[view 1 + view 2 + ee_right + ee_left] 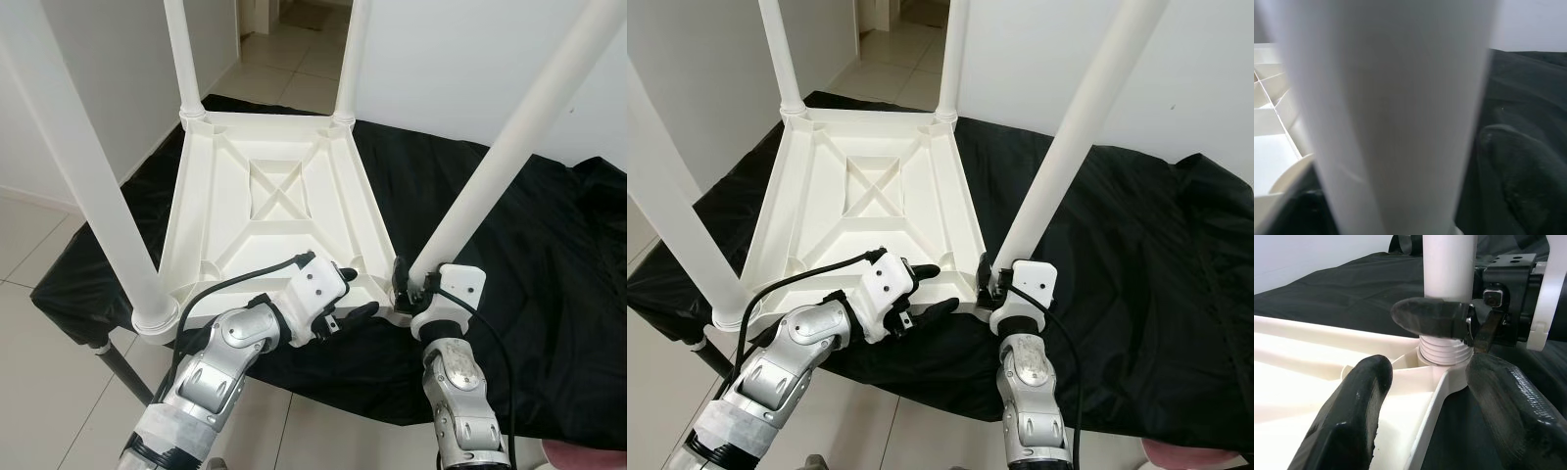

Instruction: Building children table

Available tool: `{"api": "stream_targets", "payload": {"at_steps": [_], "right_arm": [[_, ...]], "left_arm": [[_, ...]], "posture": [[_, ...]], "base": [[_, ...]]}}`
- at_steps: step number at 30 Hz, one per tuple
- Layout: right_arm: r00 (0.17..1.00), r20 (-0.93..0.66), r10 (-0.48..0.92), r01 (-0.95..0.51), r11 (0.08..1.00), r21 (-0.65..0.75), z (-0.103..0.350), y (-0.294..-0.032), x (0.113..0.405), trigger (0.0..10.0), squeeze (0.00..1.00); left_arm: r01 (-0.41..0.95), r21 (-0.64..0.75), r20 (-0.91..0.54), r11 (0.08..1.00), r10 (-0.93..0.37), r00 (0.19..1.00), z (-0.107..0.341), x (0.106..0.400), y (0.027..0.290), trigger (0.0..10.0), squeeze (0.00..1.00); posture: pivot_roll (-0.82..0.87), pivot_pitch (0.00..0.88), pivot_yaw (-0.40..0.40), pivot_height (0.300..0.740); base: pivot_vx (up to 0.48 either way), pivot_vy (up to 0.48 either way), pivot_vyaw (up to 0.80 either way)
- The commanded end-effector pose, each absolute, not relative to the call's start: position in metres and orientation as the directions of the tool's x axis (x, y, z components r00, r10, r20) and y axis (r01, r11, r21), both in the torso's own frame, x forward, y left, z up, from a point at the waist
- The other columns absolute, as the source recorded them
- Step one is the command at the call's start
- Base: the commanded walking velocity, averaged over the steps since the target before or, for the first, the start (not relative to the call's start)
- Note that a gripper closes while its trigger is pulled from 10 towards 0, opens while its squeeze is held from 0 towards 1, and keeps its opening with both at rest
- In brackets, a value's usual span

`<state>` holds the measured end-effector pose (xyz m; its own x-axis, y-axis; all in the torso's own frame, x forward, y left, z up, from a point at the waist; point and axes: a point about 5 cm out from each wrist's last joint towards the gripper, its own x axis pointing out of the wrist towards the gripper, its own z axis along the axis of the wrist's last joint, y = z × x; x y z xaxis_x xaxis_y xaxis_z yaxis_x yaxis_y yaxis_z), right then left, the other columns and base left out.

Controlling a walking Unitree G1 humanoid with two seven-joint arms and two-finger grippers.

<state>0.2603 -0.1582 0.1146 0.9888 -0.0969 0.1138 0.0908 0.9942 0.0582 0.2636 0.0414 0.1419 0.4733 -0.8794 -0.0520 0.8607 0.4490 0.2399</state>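
Note:
A white plastic children's table (pixel 265 186) lies upside down on a black cloth (pixel 549 255), with its legs pointing up. My right gripper (pixel 405 284) is shut on the base of the near right leg (pixel 509 137), which leans up to the right. That leg (pixel 1391 112) stands close before the right wrist camera. Its threaded end (pixel 1442 350) sits in the corner socket, with a right finger (pixel 1430 316) across it. My left gripper (pixel 355 297) is open at the same corner, its fingers (pixel 1356 406) straddling the table's rim.
Three other legs stand upright: near left (pixel 88 166), far left (pixel 181 54) and far right (pixel 353 59). White walls are to the left and behind. Tiled floor (pixel 29 235) lies left and leads to a doorway at the back. A dark support leg (pixel 122 367) shows under the cloth.

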Motion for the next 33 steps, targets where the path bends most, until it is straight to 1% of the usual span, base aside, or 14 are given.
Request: {"api": "stream_targets", "payload": {"at_steps": [1,3,4,5,6,8,9,10,12,21,22,23,24,33], "right_arm": [[0.988,0.119,-0.093,0.087,0.995,0.055,0.112,-0.167,0.259,10.0,1.0],[0.989,0.129,-0.076,0.071,0.996,0.044,0.113,-0.171,0.259,10.0,1.0],[0.988,0.149,-0.046,0.04,0.998,0.049,0.116,-0.179,0.259,10.0,0.09],[0.986,0.169,0.003,-0.012,0.999,0.052,0.119,-0.183,0.26,10.0,0.0],[0.986,0.169,0.003,-0.012,0.999,0.052,0.119,-0.183,0.26,10.0,0.0],[0.975,0.185,0.124,-0.134,0.99,0.045,0.123,-0.187,0.26,10.0,0.0],[0.975,0.185,0.124,-0.134,0.99,0.045,0.123,-0.187,0.26,10.0,0.0],[0.947,0.178,0.268,-0.272,0.962,-0.002,0.125,-0.185,0.26,10.0,0.0],[0.93,0.168,0.328,-0.329,0.944,-0.02,0.126,-0.184,0.261,10.0,0.0],[0.882,0.111,0.458,-0.448,0.887,-0.11,0.126,-0.184,0.274,10.0,0.0],[0.874,0.1,0.475,-0.463,0.878,-0.125,0.125,-0.184,0.276,2.6,0.0],[0.874,0.1,0.475,-0.463,0.878,-0.125,0.125,-0.184,0.276,2.6,0.0],[0.861,0.076,0.502,-0.491,0.862,-0.128,0.121,-0.188,0.277,0.0,0.0],[0.855,0.054,0.516,-0.51,0.855,-0.092,0.116,-0.193,0.275,0.0,0.0]], "left_arm": [[0.826,0.243,-0.042,0.51,-0.845,0.534,0.142,0.269,0.043,10.0,0.0],[0.825,0.246,-0.043,0.509,-0.844,0.534,0.142,0.269,0.043,10.0,0.0],[0.817,0.263,-0.044,0.514,-0.839,0.542,0.142,0.27,0.043,10.0,0.0],[0.813,0.27,-0.047,0.516,-0.836,0.546,0.142,0.271,0.044,10.0,0.0],[0.813,0.27,-0.047,0.516,-0.836,0.546,0.142,0.271,0.044,10.0,0.0],[0.81,0.279,-0.052,0.516,-0.834,0.549,0.141,0.271,0.044,10.0,0.0],[0.81,0.279,-0.052,0.516,-0.834,0.549,0.141,0.271,0.044,10.0,0.0],[0.816,0.27,-0.066,0.511,-0.836,0.545,0.139,0.271,0.045,10.0,0.0],[0.819,0.26,-0.07,0.511,-0.836,0.544,0.139,0.273,0.046,10.0,0.0],[0.81,0.282,-0.066,0.514,-0.832,0.551,0.144,0.277,0.05,10.0,0.0],[0.81,0.281,-0.066,0.515,-0.832,0.551,0.144,0.277,0.05,10.0,0.0],[0.81,0.281,-0.066,0.515,-0.832,0.551,0.144,0.277,0.05,10.0,0.0],[0.81,0.281,-0.065,0.515,-0.831,0.552,0.144,0.275,0.05,10.0,0.0],[0.801,0.283,-0.06,0.527,-0.824,0.563,0.144,0.275,0.051,10.0,0.0]], "posture": [[-0.04,0.0,-0.065,0.74],[-0.05,0.0,-0.061,0.74],[-0.05,0.0,-0.06,0.74],[-0.05,0.0,-0.057,0.74],[-0.05,0.0,-0.057,0.74],[-0.05,0.0,-0.052,0.74],[-0.05,0.0,-0.052,0.74],[-0.06,0.0,-0.049,0.74],[-0.06,0.0,-0.049,0.74],[-0.04,0.0,-0.052,0.74],[-0.03,0.0,-0.055,0.74],[-0.03,0.0,-0.055,0.74],[-0.02,0.0,-0.06,0.74],[-0.02,0.0,-0.063,0.74]], "base": [[0.0,0.0,0.0],[0.0,0.0,0.0],[0.0,0.0,0.0],[0.0,0.0,0.0],[0.0,0.0,0.0],[0.0,0.0,0.0],[0.0,0.0,0.0],[0.0,0.0,0.0],[0.0,0.0,0.0],[0.0,0.0,0.0],[0.0,0.0,0.0],[0.0,0.0,0.0],[0.0,0.0,0.0],[0.0,0.0,0.0]]}}
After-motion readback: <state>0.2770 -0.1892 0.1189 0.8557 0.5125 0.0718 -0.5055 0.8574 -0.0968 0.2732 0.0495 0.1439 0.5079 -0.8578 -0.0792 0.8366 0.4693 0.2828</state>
